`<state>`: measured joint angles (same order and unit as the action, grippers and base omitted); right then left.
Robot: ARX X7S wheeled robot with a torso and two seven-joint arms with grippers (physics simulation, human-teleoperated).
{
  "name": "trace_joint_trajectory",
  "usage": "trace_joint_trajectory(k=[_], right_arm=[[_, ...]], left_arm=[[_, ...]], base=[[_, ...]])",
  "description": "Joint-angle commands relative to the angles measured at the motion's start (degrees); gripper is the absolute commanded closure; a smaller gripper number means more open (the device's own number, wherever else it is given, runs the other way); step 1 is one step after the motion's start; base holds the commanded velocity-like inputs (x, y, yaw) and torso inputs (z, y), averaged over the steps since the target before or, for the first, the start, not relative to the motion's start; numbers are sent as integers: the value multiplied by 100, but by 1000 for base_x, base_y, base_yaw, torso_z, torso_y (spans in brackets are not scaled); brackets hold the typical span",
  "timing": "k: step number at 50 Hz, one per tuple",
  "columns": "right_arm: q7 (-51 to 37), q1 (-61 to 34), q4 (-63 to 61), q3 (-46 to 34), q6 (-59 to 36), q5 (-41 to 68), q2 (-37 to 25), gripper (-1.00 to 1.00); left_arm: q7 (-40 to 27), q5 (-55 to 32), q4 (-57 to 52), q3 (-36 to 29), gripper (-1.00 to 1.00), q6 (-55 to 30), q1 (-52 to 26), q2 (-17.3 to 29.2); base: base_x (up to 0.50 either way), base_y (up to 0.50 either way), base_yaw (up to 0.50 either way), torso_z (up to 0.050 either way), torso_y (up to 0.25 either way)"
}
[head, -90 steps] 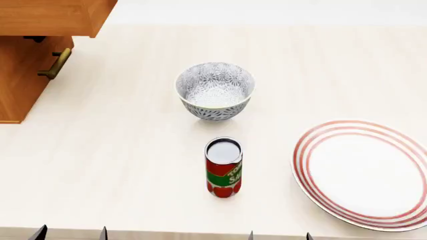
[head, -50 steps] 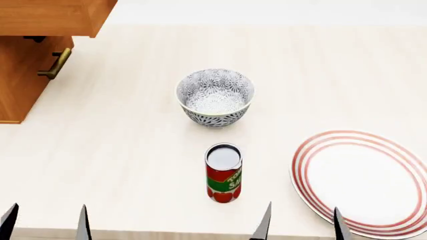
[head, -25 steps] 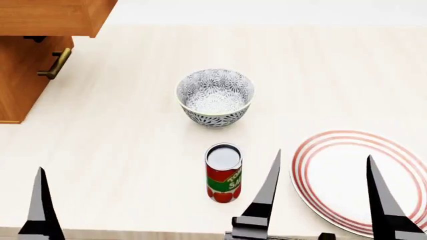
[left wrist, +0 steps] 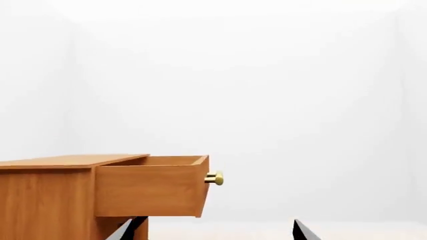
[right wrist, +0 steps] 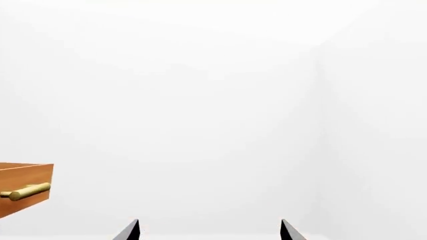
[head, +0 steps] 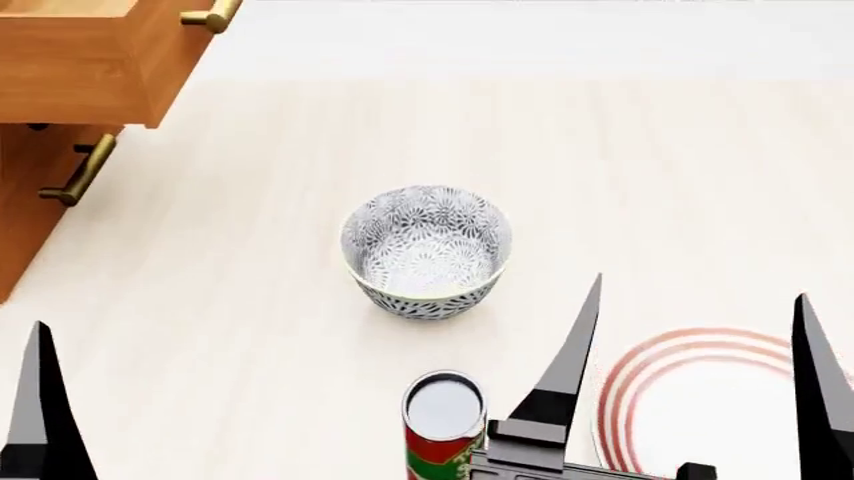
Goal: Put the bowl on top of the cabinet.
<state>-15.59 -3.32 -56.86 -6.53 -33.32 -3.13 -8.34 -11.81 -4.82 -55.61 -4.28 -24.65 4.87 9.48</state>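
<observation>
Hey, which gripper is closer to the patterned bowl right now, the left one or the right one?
Right. The right gripper is open, its nearer finger still well short of the bowl, on the plate side. The left gripper sits at the view's far left edge, much farther off.

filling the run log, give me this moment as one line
bowl: upright on table, ungrasped | cabinet: top drawer open | left gripper: open, empty | right gripper: open, empty, short of bowl
</observation>
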Motion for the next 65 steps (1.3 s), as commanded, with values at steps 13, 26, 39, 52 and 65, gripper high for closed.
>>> trace_joint_trajectory(k=[13,26,39,52,65], right_arm=[[-106,-24,-108,12,-82,74,-105,-100],[-173,-20,-73,-7,-90,99,-142,-100],[-311,16,-127,137,19,215,-97,-100],[-388,-96,-216,-129,-361,-86,-230,-100],[-398,-90,-228,-129,-358,-69,-239,-100]], left_arm=[[-129,-125,-188,-89,-100,-126,-21,121],[-182,-198,-145,-111,-100,-48,3,184],[-266,-273,-215,-123,-100,-102,-21,245],[-322,-284,-126,-162,-100,-27,-20,316],[-402,-306,-147,-182,-100,-42,-29,376]], base=[[500,0,0,0,0],[500,0,0,0,1],[144,0,0,0,0],[0,350,0,0,0],[0,500,0,0,0]])
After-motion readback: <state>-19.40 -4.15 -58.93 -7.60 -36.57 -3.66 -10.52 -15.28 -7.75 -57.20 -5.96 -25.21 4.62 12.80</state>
